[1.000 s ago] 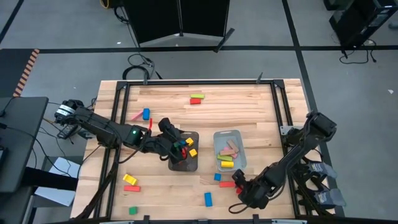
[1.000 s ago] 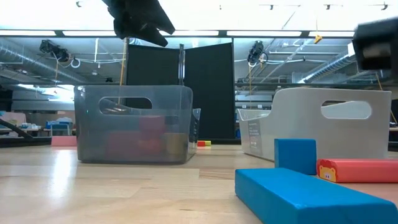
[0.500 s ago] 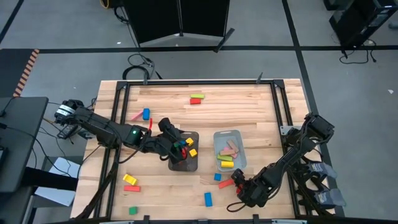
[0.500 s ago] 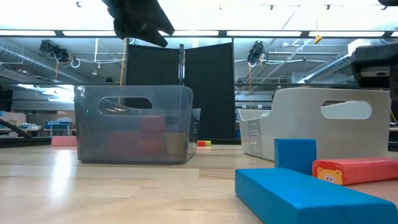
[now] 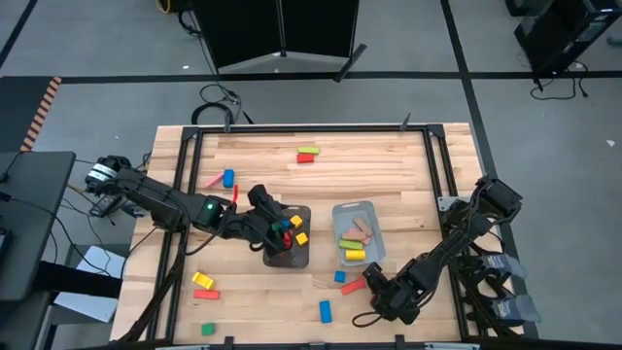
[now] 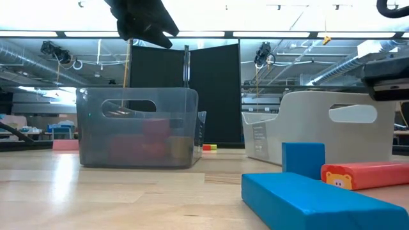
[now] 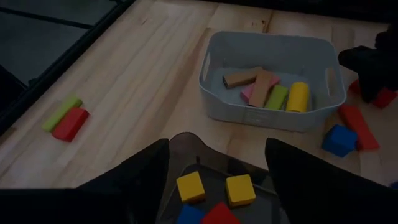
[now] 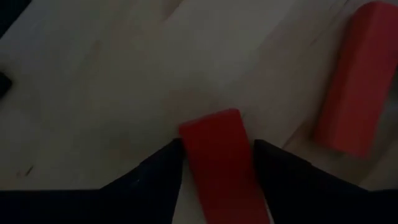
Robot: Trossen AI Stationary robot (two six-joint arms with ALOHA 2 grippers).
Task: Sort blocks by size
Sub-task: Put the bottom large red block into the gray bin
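A red bar block [image 8: 221, 158] is held between the fingers of the right gripper [image 5: 374, 289], near the pale tray [image 5: 358, 233]. The left gripper [image 5: 280, 233] is kept wide above the dark tray [image 5: 301, 255], where small cubes [image 7: 189, 186] are lying.

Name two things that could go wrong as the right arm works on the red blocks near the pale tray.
The right gripper straddles one red bar with a second red bar lying close beside it, so it may knock the neighbour. The held bar sits off-centre and could twist. The pale tray is close; swinging could hit it.
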